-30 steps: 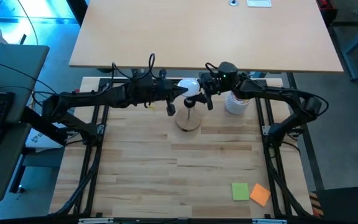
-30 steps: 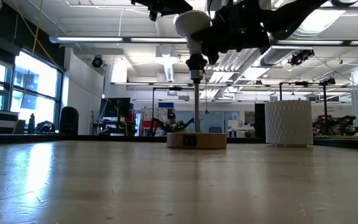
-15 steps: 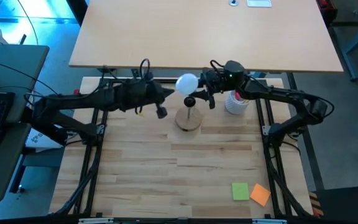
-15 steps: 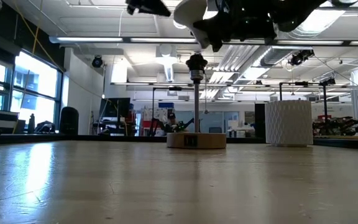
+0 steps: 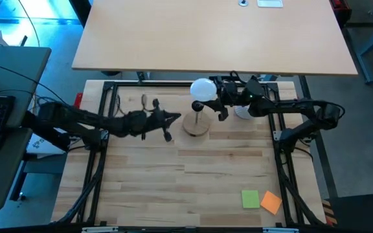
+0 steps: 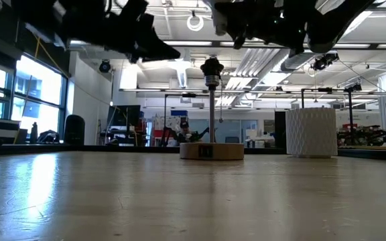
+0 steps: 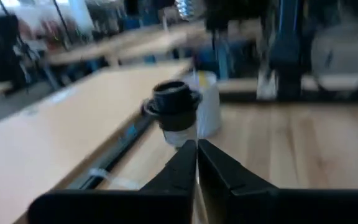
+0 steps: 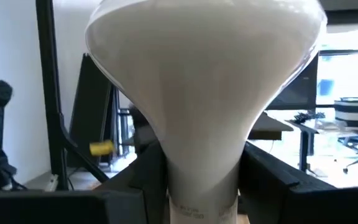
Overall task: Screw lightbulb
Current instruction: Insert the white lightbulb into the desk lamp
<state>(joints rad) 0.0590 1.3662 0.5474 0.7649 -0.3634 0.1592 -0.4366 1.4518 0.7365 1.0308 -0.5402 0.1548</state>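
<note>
The right tool holds the lightbulb near the desk's far edge, its white globe pointing up, just beyond the round wooden stand with its black socket knob. The left tool sits high over the desk just left of the stand, its fingers together and carrying nothing. A white cup stands right of the stand, partly under the right arm. A green note and an orange note lie touching near the desk's near right corner.
</note>
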